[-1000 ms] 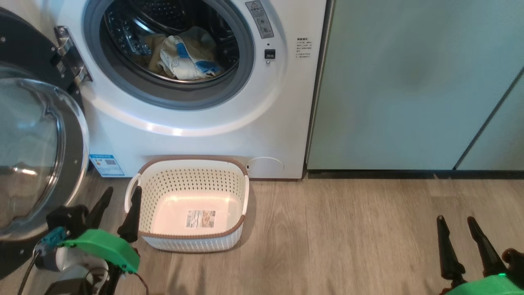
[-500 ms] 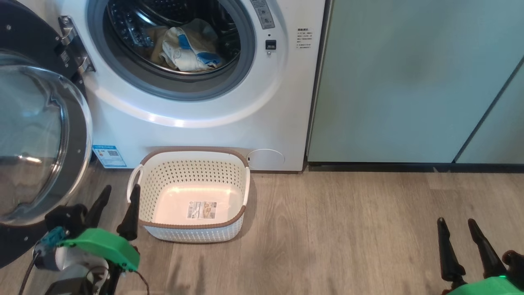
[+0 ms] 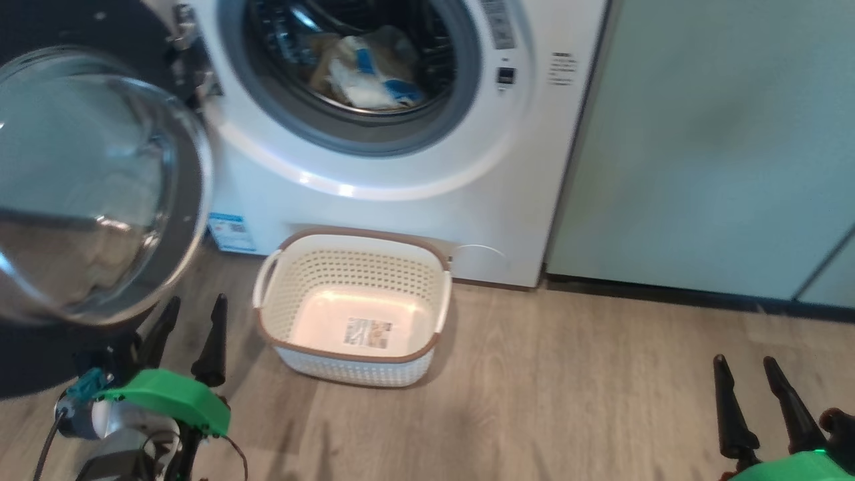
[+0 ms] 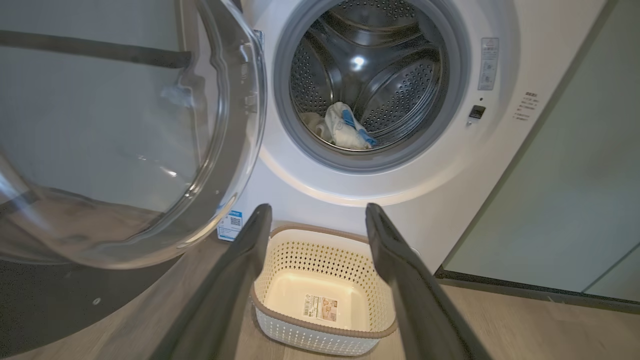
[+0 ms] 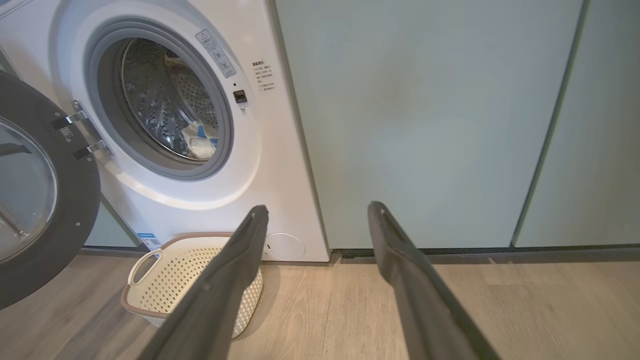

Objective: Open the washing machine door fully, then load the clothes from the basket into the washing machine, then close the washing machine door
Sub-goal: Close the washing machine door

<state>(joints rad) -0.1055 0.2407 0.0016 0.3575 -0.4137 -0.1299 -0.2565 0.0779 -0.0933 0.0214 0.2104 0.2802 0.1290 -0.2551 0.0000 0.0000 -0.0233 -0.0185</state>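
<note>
Left end effector [image 3: 198, 299] hovers, fingers spread, beside the basket [image 3: 347, 373].

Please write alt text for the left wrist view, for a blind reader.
The washing machine stands with its door swung open at left and the clothes lying in the drum. Below, the empty basket sits on the floor, framed by the open left gripper.

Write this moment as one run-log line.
washing machine door open; clothes in drum; basket empty; left gripper open; right gripper open; next: close door
</note>
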